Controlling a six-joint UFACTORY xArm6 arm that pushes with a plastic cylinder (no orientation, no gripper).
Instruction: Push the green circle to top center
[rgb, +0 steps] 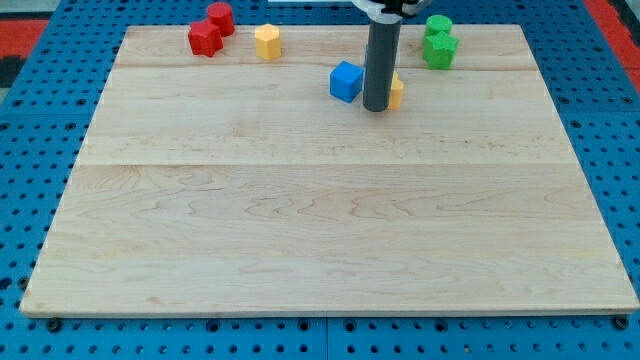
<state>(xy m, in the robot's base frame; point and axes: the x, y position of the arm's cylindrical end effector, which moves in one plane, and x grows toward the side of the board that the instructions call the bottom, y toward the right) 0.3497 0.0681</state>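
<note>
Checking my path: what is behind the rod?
A yellow block shows in fair part at the rod's right edge, beside its lower end, with a rounded top; only the rest is hidden.

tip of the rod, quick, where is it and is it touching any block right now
My tip: no gripper, holds nothing. It sits between the blue block and a yellow block partly hidden behind the rod; contact cannot be told. The green circle is apart, to the view's upper right.
</note>
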